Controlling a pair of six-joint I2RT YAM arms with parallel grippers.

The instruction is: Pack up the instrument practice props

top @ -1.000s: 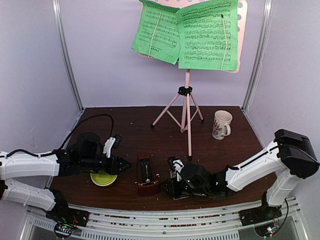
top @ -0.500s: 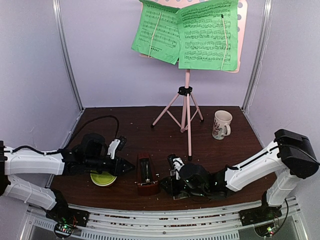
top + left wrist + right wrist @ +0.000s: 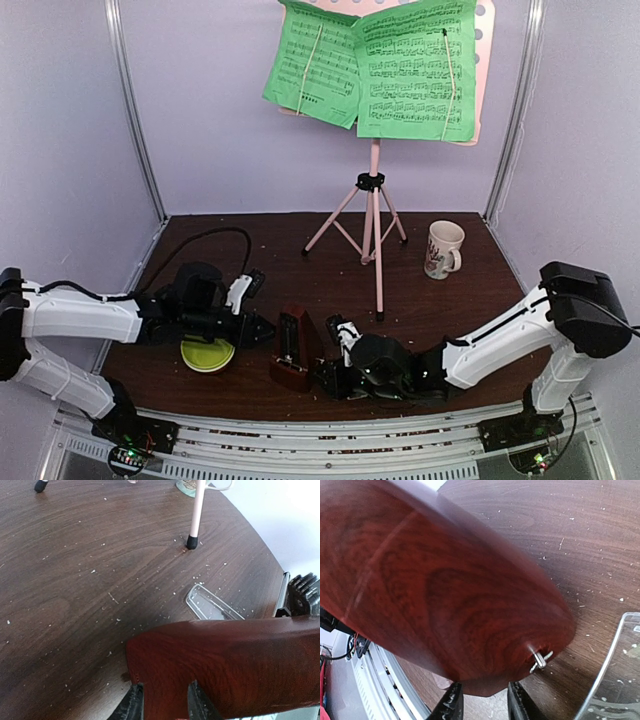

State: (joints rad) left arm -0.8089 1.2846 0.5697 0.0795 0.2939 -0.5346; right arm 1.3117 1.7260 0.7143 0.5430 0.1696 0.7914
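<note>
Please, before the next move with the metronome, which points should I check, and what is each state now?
1. Left end effector grips metronome: ok, wood sits in its jaws.
2. Right end effector grip: cannot tell, contact unclear.
3. Clear cover fitted: not ok, it lies apart on the table.
4. Stand leg apart from metronome: ok.
5. Mug and bowl apart from metronome: ok.
</note>
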